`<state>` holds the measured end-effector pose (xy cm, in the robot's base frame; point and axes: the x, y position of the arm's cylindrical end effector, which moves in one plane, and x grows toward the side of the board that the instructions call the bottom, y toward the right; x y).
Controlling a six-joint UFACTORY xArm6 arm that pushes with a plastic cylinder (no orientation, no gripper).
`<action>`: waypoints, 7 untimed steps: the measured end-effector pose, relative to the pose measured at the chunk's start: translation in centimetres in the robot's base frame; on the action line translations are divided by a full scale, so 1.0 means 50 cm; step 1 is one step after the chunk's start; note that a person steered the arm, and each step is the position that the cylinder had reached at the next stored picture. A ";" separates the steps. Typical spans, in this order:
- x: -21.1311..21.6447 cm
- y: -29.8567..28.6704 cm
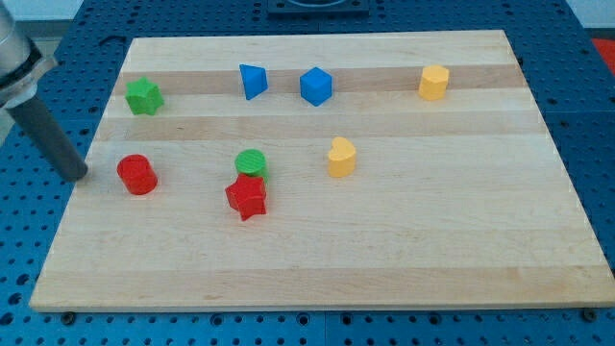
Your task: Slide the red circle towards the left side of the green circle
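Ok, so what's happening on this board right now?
A robot arm's rod is working a wooden board of coloured blocks. My tip sits at the board's left edge, just left of the red circle, apart from it. The green circle lies to the view's right, with the red star touching its lower side.

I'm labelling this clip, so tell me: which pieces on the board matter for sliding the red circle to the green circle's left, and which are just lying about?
In the job:
red circle
green circle
my tip, at the view's left of the red circle

Lying about:
red star, touching the green circle
green star
blue triangle
blue cube
two yellow blocks
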<state>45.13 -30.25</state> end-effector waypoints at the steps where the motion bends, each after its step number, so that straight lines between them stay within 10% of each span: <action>1: -0.003 0.083; 7: 0.090 0.130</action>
<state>49.62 -23.76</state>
